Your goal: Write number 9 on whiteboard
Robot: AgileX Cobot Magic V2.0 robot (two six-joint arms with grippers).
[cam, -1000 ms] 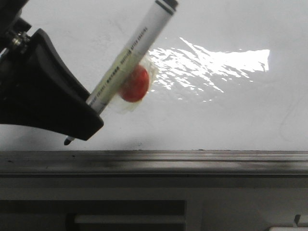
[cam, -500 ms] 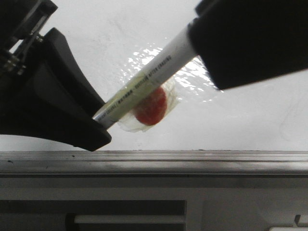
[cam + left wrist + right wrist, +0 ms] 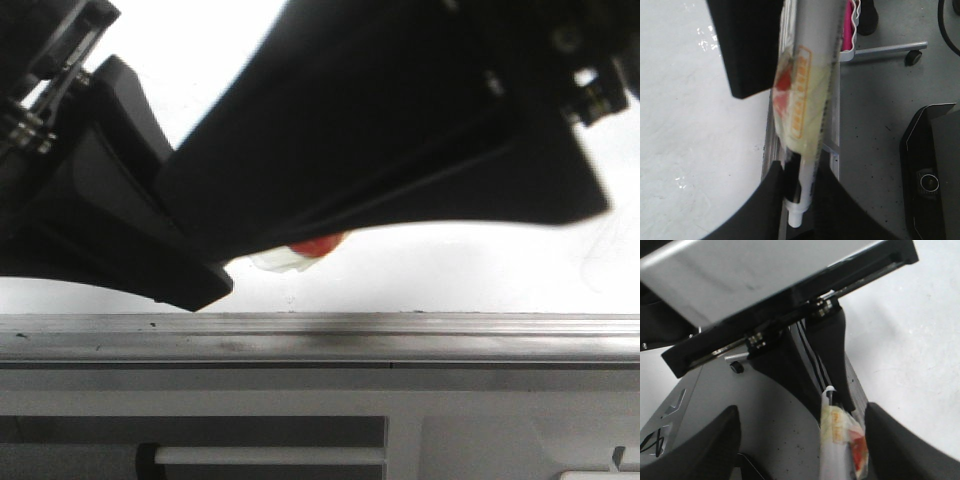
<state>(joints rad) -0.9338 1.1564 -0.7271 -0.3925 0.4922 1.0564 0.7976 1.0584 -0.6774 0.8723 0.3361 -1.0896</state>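
Note:
The whiteboard [image 3: 450, 265] is glossy white with a grey metal rail [image 3: 320, 335] along its near edge. No black strokes of a number 9 show on it. My left gripper [image 3: 190, 270] is shut on the tip end of a white marker [image 3: 807, 90] that has yellowish tape and a red blob [image 3: 312, 246] on its barrel. My right gripper [image 3: 400, 150] is open, and its jaws stand wide on either side of the marker's barrel [image 3: 840, 440] without touching it. In the front view it hides most of the marker. The left gripper [image 3: 799, 175] shows pinching the marker in its wrist view.
The left wrist view shows grey floor beyond the board's rail, a black box [image 3: 932, 165], a pink-and-white rack [image 3: 850, 25] and a castor wheel [image 3: 912, 57]. A grey cabinet front [image 3: 270, 450] lies below the rail in the front view.
My right gripper has come in from the upper right and moved down over the marker, now covering it. The marker tilted lower in the left gripper's hold.

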